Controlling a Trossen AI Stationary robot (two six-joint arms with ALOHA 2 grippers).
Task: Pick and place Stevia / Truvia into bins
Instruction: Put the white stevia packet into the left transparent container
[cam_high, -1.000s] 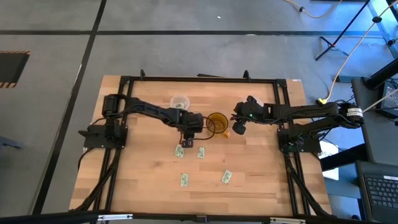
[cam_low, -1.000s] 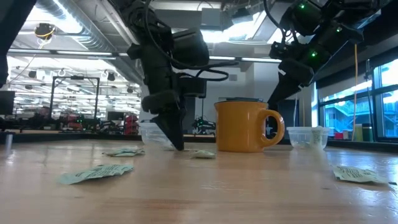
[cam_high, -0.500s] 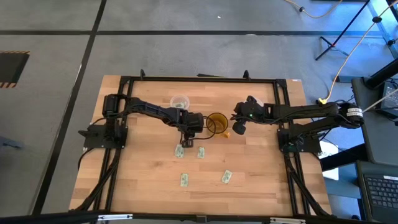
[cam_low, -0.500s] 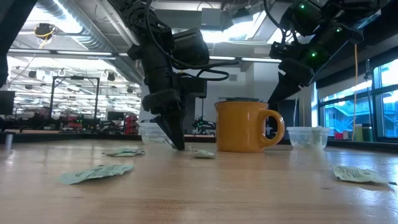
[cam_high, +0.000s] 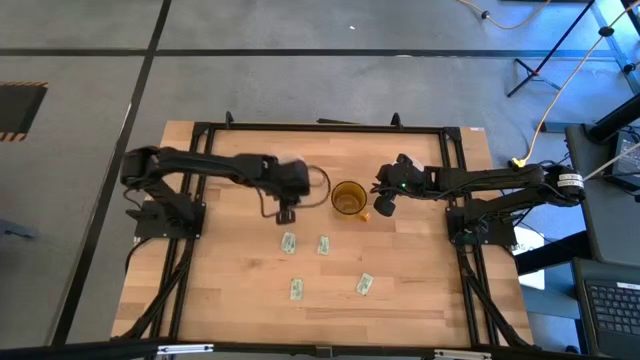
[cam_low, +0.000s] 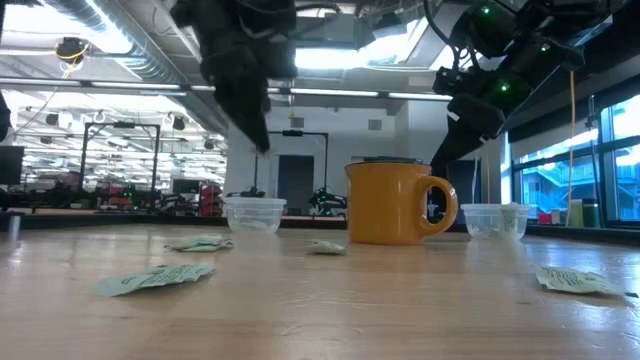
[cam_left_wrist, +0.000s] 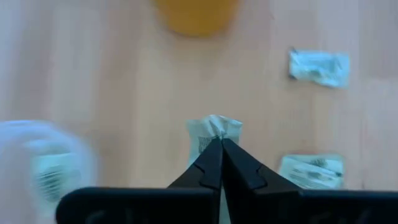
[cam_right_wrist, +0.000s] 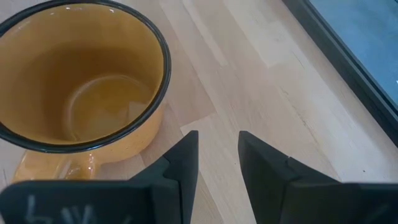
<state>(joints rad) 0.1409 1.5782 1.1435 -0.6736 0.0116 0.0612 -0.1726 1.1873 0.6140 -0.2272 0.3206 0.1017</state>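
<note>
My left gripper (cam_left_wrist: 216, 142) is shut on a white-and-green Stevia packet (cam_left_wrist: 214, 129) and is raised above the table (cam_high: 284, 212), high over the wood in front of the left clear cup (cam_low: 253, 214). The left wrist view shows this cup (cam_left_wrist: 43, 163) with packets inside. Several more packets lie flat on the wood (cam_high: 288, 242) (cam_high: 323, 244) (cam_high: 296, 289) (cam_high: 364, 285). The second clear cup (cam_low: 495, 220) stands on the far side of a yellow mug (cam_high: 348, 198). My right gripper (cam_right_wrist: 214, 155) is open and hovers beside the mug (cam_right_wrist: 81, 81), touching nothing. My left gripper pinches the packet by one short end (cam_left_wrist: 214, 138) between its two fingertips, coming from above and pointing down. The packet is lifted clear of the table and sticks out beyond the fingertips.
The yellow mug (cam_low: 390, 203) with a dark rim stands mid-table between both grippers, its handle toward the right arm. Two packets (cam_left_wrist: 319, 66) (cam_left_wrist: 311, 171) lie on the wood below the left gripper. Black frame rails (cam_high: 320, 128) run along the table's edges.
My left gripper has risen from the table top, where its fingertips stood among the packets, and has swung toward the far-left side, toward the left clear cup. The packet it holds has been lifted clear. The right arm has kept still.
</note>
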